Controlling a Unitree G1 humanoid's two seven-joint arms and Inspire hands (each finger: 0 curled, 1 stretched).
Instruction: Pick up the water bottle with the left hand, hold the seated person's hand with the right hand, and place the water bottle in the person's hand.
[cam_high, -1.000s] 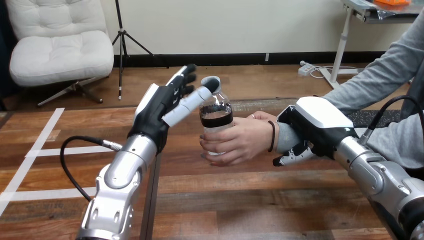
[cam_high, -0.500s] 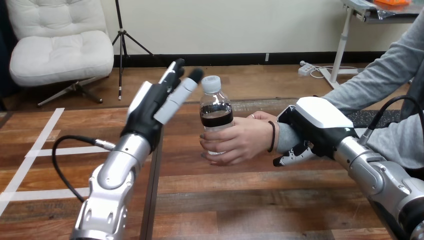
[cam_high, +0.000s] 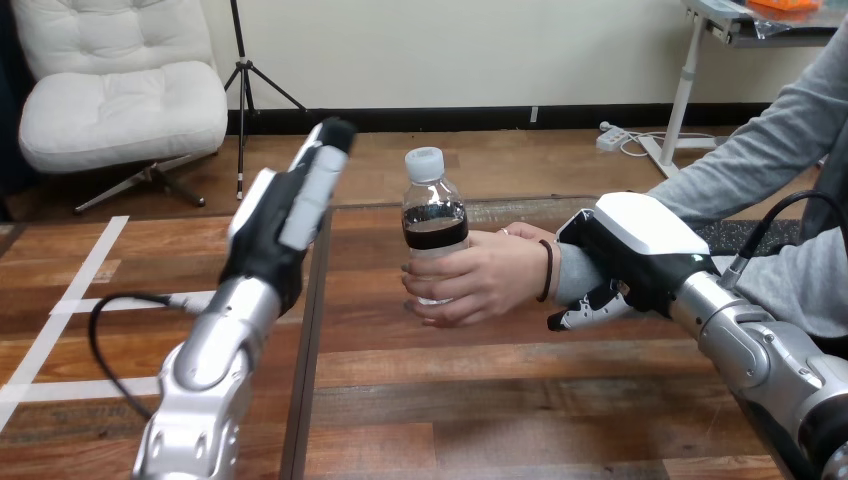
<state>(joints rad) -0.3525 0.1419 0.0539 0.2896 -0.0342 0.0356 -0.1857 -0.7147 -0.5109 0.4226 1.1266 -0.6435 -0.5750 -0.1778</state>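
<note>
A clear water bottle (cam_high: 433, 225) with a dark label band and a white cap stands upright above the table, gripped by the person's hand (cam_high: 475, 283), which reaches in from the right. My left hand (cam_high: 283, 215) is open with straight fingers, raised to the left of the bottle and apart from it. My right hand (cam_high: 628, 262) wraps the person's wrist from above, its fingers curled down round the grey sleeve just behind a dark wristband.
The wooden table (cam_high: 520, 400) stretches ahead, with a dark seam (cam_high: 300, 400) running front to back under my left arm. A black cable (cam_high: 110, 340) loops off my left forearm. The person's forearm in the grey sleeve (cam_high: 770, 150) crosses the upper right.
My left hand has drawn away from the bottle to the left, its fingers leaving the cap and neck. The bottle stays in the person's hand. My right hand has not moved.
</note>
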